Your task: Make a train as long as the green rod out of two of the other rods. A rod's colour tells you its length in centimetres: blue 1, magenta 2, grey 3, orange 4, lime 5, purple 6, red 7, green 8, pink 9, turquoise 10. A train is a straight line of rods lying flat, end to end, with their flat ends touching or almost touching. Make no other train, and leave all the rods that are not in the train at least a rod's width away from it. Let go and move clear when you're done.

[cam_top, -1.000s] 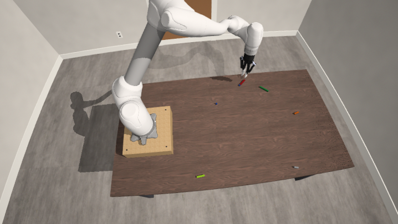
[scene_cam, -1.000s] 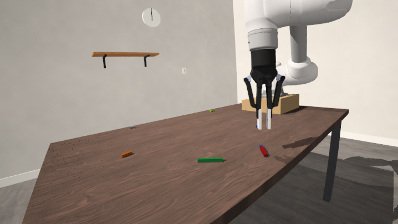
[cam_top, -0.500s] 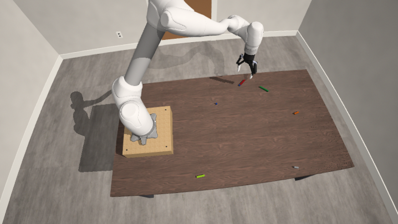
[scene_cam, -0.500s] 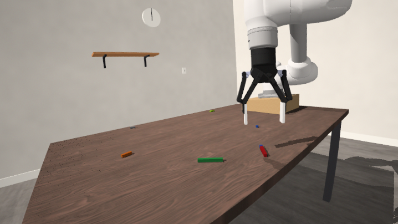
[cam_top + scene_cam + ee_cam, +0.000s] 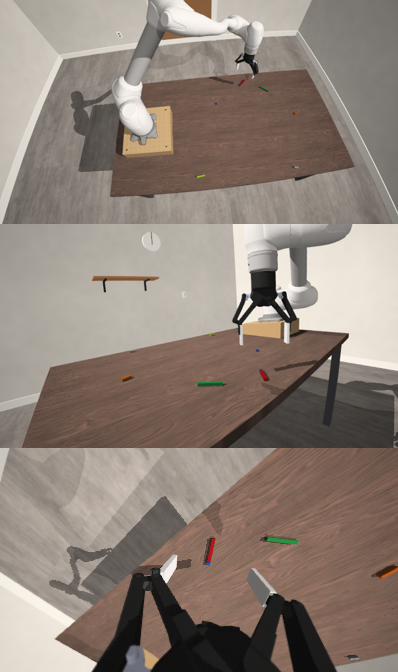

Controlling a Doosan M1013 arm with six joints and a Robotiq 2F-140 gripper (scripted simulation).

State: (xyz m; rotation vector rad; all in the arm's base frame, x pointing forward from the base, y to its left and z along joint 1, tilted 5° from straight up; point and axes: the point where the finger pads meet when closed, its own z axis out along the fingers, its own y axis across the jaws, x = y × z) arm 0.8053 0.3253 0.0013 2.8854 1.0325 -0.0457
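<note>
While the table (image 5: pixel 228 133) (image 5: pixel 156 380) (image 5: pixel 320 618) spans the top view, the gripper (image 5: pixel 245 72) (image 5: pixel 264 344) (image 5: pixel 212 567) hovers near its twelve-to-one-o'clock edge, jaws spread, pinching nothing; the green rod (image 5: pixel 263 88) (image 5: pixel 210 383) (image 5: pixel 282 540) lies around one o'clock, and the red rod (image 5: pixel 242 81) (image 5: pixel 263 375) (image 5: pixel 211 549), nearer twelve, meets a blue rod (image 5: pixel 239 84) (image 5: pixel 260 370) (image 5: pixel 208 564) at its seven-o'clock end.

The end effector (image 5: pixel 245 72) (image 5: pixel 264 335) (image 5: pixel 212 567) hangs above the table (image 5: pixel 236 133) (image 5: pixel 156 402) (image 5: pixel 330 613), pointing down, with its two pale fingertips (image 5: pixel 253 76) (image 5: pixel 286 332) spread wide and nothing between them. Directly above the end effector, the white wrist (image 5: pixel 253 34) (image 5: pixel 262 260) leads into the arm (image 5: pixel 192 23) (image 5: pixel 299 235), which arches back to its base, well apart from the end effector.
</note>
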